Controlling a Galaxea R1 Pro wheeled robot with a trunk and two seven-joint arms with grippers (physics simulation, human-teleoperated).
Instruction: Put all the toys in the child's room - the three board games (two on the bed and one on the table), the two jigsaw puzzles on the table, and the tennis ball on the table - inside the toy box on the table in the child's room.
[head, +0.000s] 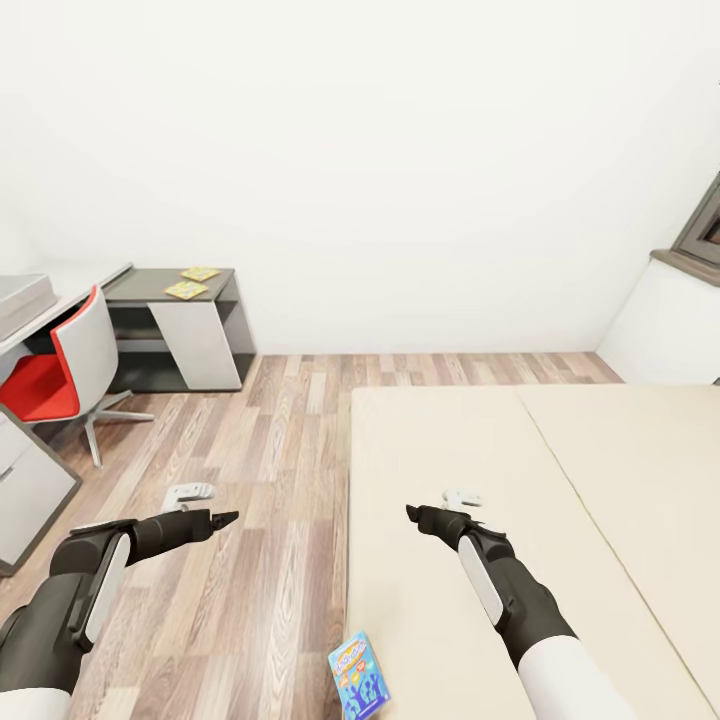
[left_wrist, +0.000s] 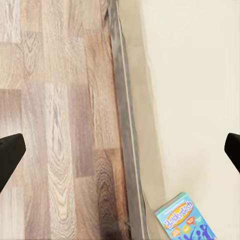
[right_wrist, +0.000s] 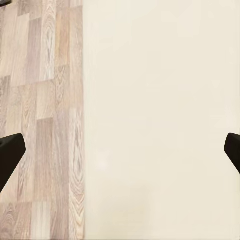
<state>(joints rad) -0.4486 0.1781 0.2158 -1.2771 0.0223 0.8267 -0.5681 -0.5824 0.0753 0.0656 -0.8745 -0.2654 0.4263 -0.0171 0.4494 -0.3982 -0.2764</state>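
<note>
Bed (head: 480, 450) ahead, cream and broad; table (head: 165, 285) far left carrying jigsaw puzzles (head: 193, 282). Blue board game (head: 359, 676) perched on mattress edge. Left gripper (head: 222, 519), right gripper (head: 412, 513) both spread, empty. Clumsy nudge could tip it floorward.

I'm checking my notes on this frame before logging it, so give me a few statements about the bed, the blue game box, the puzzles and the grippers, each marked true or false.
1. The blue board game lies on the bed, near its edge by the floor. True.
2. The left gripper is shut on the blue board game. False: it hangs open over the wooden floor, holding nothing.
3. Two jigsaw puzzles lie on the dark grey part of the table. True.
4. The right gripper holds a tennis ball. False: it is open and empty, over the mattress.
5. A red and white chair stands by the table. True.
</note>
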